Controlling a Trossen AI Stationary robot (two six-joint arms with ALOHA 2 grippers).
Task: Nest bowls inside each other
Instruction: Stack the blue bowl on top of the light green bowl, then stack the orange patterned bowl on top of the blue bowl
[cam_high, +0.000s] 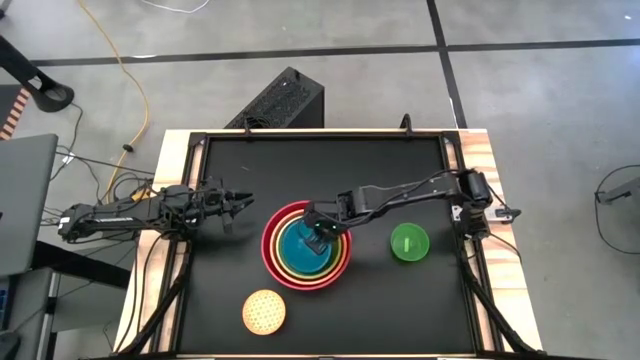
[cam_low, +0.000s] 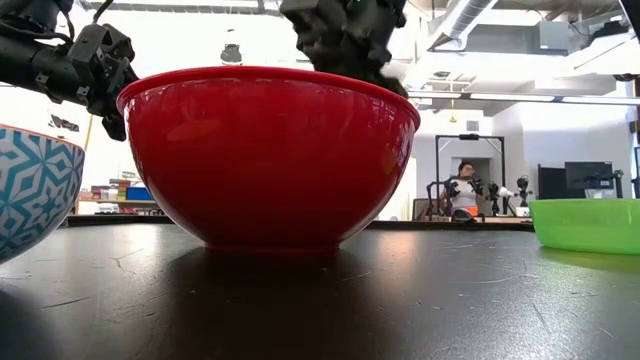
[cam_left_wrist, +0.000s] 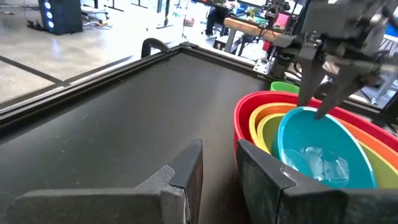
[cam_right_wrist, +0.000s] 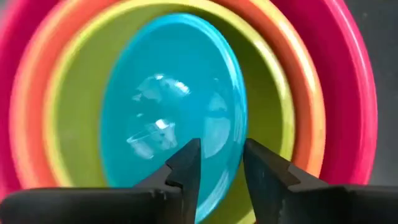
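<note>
A red-pink bowl (cam_high: 268, 250) stands mid-table with an orange bowl (cam_right_wrist: 37, 93) and an olive-green bowl (cam_right_wrist: 74, 124) nested in it. A teal-blue bowl (cam_right_wrist: 168, 99) lies tilted inside the olive-green one. My right gripper (cam_right_wrist: 219, 165) hangs open over the stack, pointing steeply down, one finger inside the teal bowl's rim and one outside. My left gripper (cam_left_wrist: 217, 168) waits open and level, left of the stack. A bright green bowl (cam_high: 409, 243) stands right of the stack. A yellow bowl (cam_high: 263, 312) with a blue-and-white patterned outside sits near the front edge. My right gripper stands astride the teal-blue bowl's rim (cam_right_wrist: 238, 134), on the side toward the table's right, coming from above. There is a gap between the fingers and the rim passes through it. I cannot tell whether either finger touches the rim.
The black table top has a raised frame (cam_high: 455, 160) around it. Bare table lies at the far side and front right. Beyond the table, the low view shows a room with a person and equipment far off.
</note>
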